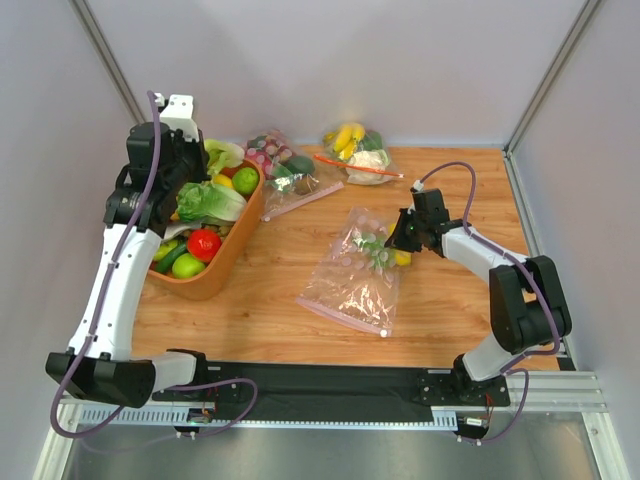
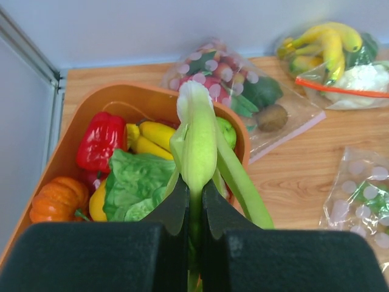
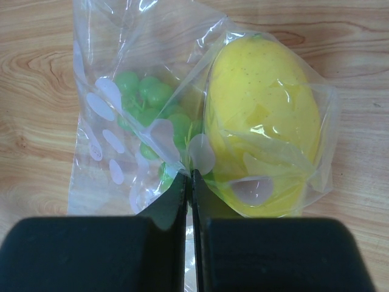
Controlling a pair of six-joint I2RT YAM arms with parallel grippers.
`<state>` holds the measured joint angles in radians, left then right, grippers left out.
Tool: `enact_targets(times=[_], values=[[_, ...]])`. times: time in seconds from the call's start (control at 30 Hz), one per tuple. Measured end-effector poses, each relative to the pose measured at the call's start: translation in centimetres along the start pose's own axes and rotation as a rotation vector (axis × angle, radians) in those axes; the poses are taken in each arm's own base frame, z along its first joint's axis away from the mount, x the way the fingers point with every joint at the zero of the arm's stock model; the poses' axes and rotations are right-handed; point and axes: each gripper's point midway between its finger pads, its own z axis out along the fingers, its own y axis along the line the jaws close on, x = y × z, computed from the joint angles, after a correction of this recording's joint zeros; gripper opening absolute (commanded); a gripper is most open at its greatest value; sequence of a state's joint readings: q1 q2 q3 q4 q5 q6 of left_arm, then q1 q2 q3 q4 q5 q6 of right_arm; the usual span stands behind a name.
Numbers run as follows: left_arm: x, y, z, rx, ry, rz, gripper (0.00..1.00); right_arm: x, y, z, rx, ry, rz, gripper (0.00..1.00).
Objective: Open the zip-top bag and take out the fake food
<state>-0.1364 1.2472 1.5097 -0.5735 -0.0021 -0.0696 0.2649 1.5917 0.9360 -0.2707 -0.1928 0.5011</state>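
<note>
While left gripper (image 2: 193,191) clamps the leafy stalk (image 2: 198,137), right gripper (image 3: 188,182) pinches the zip-top bag (image 3: 97,103). Lemon (image 3: 261,121) and grapes (image 3: 149,97) inside!

White-and-black jointed arms (image 1: 108,290) — purple cables (image 1: 156,150) trailing along each — ending in black claws (image 2: 194,194).

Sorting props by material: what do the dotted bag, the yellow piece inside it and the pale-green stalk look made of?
Dotted bag: thin clear plastic film, glossy; it creases and glints. Yellow piece: probably moulded plastic, smooth with fine speckles, seen through the film. Pale-green stalk: likely plastic or rubber, with a waxy sheen; which one is unclear.
</note>
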Motion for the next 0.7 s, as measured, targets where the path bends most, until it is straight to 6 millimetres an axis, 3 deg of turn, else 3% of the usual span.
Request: enact_targets(times=[0.13, 0.5, 0.7], values=[[1.0, 1.0, 0.4, -0.04, 0.02, -0.004, 0.0, 0.0, 0.0, 0.0, 0.0, 0.001, -0.001, 0.0], [0.4, 3.4, 0.5, -0.119, -0.005, -0.016, 0.0, 0.3, -0.1, 0.5, -0.003, 0.015, 0.001, 0.0], [1.0, 4.1, 2.2, -0.15, 0.008, -0.011, 0.0, 0.5, -0.1, 0.7, -0.007, 0.025, 0.002, 0.0]])
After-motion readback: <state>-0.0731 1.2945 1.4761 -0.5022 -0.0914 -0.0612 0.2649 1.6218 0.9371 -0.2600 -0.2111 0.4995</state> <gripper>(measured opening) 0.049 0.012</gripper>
